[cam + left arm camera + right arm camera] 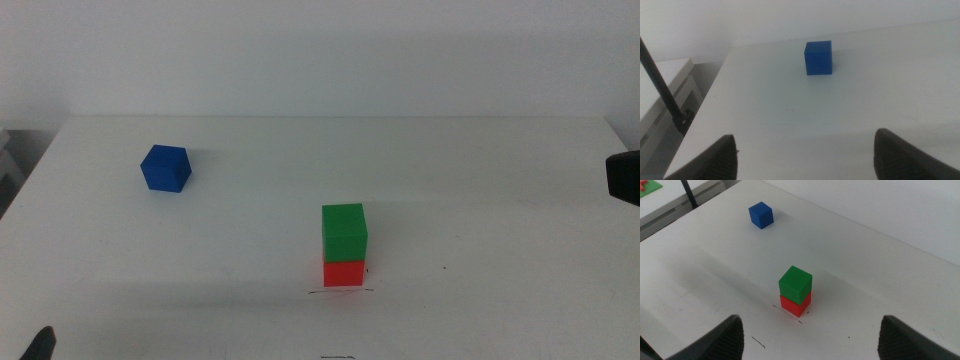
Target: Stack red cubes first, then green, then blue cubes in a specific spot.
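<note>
The green cube [344, 232] sits squarely on the red cube [343, 273] at the table's front centre; the right wrist view shows the green cube [795, 283] on the red cube [796, 305] too. The blue cube [165, 168] stands alone at the far left, also seen in the left wrist view [818, 58] and the right wrist view [761, 215]. My left gripper [807, 160] is open and empty, well short of the blue cube. My right gripper [812, 340] is open and empty, drawn back from the stack.
Thin pen marks [340, 292] lie on the table just in front of the red cube. A dark rod [660, 82] and a white side shelf [670, 70] stand beyond the table's left edge. The right arm's dark tip [623, 177] shows at the right edge.
</note>
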Robot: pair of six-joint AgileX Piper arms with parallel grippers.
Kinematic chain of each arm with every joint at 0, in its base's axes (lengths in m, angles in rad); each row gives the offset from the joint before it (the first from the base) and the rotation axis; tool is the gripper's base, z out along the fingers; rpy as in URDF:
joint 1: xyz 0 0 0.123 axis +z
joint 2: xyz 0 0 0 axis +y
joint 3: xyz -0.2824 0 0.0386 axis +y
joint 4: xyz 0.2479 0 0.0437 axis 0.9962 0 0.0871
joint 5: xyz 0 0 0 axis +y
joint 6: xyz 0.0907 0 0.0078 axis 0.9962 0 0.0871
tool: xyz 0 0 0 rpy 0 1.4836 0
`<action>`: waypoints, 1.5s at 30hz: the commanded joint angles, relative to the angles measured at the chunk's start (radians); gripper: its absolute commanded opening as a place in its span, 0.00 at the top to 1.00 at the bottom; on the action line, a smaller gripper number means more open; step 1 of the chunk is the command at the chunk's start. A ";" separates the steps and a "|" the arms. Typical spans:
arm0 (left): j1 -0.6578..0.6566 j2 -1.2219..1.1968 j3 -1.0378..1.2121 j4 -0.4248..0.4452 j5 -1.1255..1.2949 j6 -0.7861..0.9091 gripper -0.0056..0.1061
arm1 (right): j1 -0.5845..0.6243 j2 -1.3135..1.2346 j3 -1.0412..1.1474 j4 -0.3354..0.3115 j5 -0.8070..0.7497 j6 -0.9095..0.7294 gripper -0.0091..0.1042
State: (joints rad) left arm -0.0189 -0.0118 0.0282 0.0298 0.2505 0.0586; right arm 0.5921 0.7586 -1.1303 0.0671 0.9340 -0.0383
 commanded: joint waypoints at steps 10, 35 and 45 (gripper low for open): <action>0.107 -0.026 -0.001 -0.006 -0.079 -0.002 0.11 | -0.009 0.000 -0.029 -0.005 -0.064 -0.012 0.10; 0.097 0.582 -0.443 -0.045 -0.046 -0.005 0.11 | -0.009 0.000 -0.029 -0.005 -0.064 -0.012 0.10; 0.097 0.628 -0.579 -0.119 0.210 -0.075 0.11 | -0.009 0.001 -0.029 -0.006 -0.063 -0.012 0.10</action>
State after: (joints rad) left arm 0.0850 0.5951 -0.4729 -0.0738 0.4622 0.0000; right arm 0.5921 0.7586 -1.1303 0.0663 0.9340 -0.0383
